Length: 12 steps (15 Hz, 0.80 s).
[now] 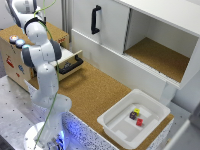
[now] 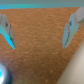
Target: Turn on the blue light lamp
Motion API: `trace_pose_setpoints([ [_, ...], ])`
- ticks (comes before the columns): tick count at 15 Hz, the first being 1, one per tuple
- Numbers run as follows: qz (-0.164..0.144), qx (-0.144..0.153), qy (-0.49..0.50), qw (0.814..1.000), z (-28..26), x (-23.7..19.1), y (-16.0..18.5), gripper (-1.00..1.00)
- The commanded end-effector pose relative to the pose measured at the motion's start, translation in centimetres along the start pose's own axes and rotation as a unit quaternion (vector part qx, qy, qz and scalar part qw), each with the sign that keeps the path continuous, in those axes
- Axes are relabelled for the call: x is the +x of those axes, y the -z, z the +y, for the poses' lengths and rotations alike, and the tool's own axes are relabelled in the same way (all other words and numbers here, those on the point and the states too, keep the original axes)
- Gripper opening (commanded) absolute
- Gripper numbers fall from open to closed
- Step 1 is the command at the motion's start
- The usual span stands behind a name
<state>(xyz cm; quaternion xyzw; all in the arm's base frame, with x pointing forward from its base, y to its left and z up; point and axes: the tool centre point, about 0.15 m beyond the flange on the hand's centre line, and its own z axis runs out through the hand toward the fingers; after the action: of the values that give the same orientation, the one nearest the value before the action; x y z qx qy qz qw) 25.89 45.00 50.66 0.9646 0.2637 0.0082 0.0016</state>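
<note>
Gripper (image 2: 39, 31) fingers spread apart over cork surface, holding nothing. Blue light lamp (image 1: 20, 43) upper left in exterior view, on wooden box (image 1: 12, 62); blurred wrist view possibly shows its edge.

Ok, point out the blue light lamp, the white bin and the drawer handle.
blue light lamp (image 1: 19, 43): exterior view, top of its dome.
white bin (image 1: 153, 102): exterior view, far rim.
drawer handle (image 1: 71, 66): exterior view, middle of the black bar.

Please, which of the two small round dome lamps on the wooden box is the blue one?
The blue light lamp is the one closer to the robot's arm. The other dome, beside it towards the exterior view's left, looks paler with a reddish tint.
</note>
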Motion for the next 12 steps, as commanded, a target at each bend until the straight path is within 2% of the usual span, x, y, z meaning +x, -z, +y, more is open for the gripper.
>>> trace_pose_setpoints([
  [1, 0.031, 0.022, -0.119, 0.992, 6.3, -4.8, -1.8, 1.00],
  [5, 0.034, 0.017, -0.191, 0.981, 10.5, -7.4, -2.9, 1.00],
  [7, 0.008, 0.017, -0.237, 0.971, 13.4, -9.7, -5.6, 1.00],
  [8, 0.007, 0.034, -0.255, 0.966, 14.7, -10.8, -6.6, 1.00],
  [12, 0.001, 0.049, -0.284, 0.957, 19.8, -13.6, -8.5, 1.00],
])
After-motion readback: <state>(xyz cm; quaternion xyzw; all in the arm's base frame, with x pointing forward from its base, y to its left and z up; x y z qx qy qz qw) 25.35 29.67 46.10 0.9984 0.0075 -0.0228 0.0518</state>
